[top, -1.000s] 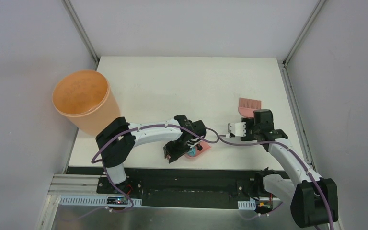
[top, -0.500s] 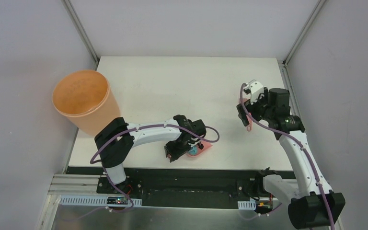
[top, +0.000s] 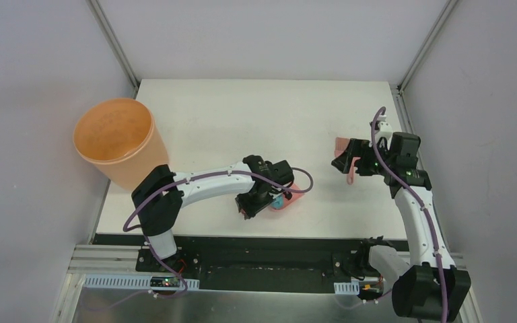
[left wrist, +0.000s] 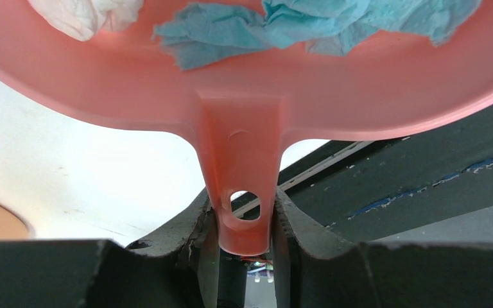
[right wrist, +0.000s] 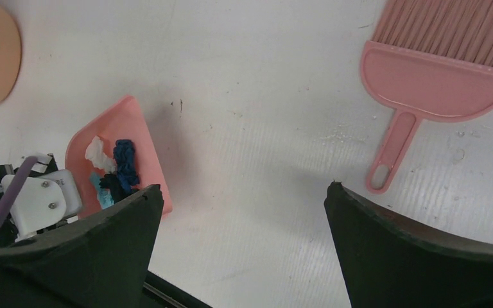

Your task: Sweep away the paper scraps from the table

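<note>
Sweeping task, collection stage. The left gripper (left wrist: 242,223) is clamped on the short handle of the pink dustpan (left wrist: 372,96), 1 finger on each side of the handle just below its hanging hole. The right gripper (right wrist: 244,187) is spread wide and holds nothing, hovering above the pink brush (right wrist: 433,83), which lies flat on the table (top: 242,121) well apart from the dustpan. The paper scraps (right wrist: 121,165) lie heaped in the dustpan, which sits near the table's front edge; whether it rests on the surface or is raised slightly cannot be told. By judgement, the remaining step is to carry the load to the orange bucket (top: 118,141) at the far-left side and tip it in. Risks: the wads are light and loose, so a tilt toward the open lip, or a quick swing, could spill them back onto the table or over the nearby front edge; the narrow handle could also pivot between the fingers and dump the load early; a low approach could knock the pan against the bucket wall. Counts: 2 arms, 1 dustpan, 1 brush, 1 bucket. Scraps cannot be counted exactly because they overlap; the right wrist view shows at least 4 colours (white, dark blue, black, teal), while the left wrist view shows 1 white wad and teal paper that may be 1 piece or 2.
</note>
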{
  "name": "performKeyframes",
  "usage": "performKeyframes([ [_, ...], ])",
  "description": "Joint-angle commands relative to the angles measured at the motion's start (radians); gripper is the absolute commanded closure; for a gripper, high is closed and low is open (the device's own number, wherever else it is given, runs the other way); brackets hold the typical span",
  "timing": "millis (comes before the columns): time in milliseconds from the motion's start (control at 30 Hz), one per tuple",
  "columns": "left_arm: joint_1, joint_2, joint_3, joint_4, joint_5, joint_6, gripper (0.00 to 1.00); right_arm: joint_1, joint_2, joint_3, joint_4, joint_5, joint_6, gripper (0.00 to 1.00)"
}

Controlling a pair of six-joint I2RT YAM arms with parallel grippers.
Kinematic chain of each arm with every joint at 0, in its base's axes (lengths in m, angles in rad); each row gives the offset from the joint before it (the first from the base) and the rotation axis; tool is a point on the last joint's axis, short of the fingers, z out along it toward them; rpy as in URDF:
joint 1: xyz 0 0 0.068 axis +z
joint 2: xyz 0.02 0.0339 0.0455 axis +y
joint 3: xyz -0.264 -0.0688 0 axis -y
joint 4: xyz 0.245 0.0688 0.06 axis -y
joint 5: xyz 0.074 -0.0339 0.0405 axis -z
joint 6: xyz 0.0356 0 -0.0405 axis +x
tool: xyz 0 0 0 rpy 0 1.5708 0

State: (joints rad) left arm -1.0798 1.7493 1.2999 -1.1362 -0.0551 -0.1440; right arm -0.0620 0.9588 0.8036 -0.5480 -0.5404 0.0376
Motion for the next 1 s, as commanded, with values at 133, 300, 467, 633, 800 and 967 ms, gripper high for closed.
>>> performKeyframes([
  [133,0.08,-0.063,0.101,-0.027,-0.073,-0.054,1.0,-0.074,0.004,0.006,0.033,-0.077,0.039,0.0],
  [300,0.189,-0.131,0.115,-0.033,-0.081,-0.058,1.0,-0.079,-0.008,-0.011,0.035,-0.102,0.016,0.0],
  [467,0.296,-0.233,0.121,-0.032,-0.106,-0.038,1.0,-0.079,-0.003,-0.022,0.038,-0.115,-0.006,0.0],
  [633,0.4,-0.332,0.115,-0.024,-0.09,-0.039,1.0,-0.079,0.009,-0.026,0.04,-0.115,-0.007,0.0],
  [800,0.47,-0.408,0.113,-0.009,-0.042,-0.065,1.0,-0.082,0.015,-0.03,0.039,-0.117,-0.011,0.0],
  [967,0.535,-0.492,0.099,0.042,0.004,-0.081,1.0,-0.084,0.025,-0.03,0.026,-0.146,-0.015,0.0],
])
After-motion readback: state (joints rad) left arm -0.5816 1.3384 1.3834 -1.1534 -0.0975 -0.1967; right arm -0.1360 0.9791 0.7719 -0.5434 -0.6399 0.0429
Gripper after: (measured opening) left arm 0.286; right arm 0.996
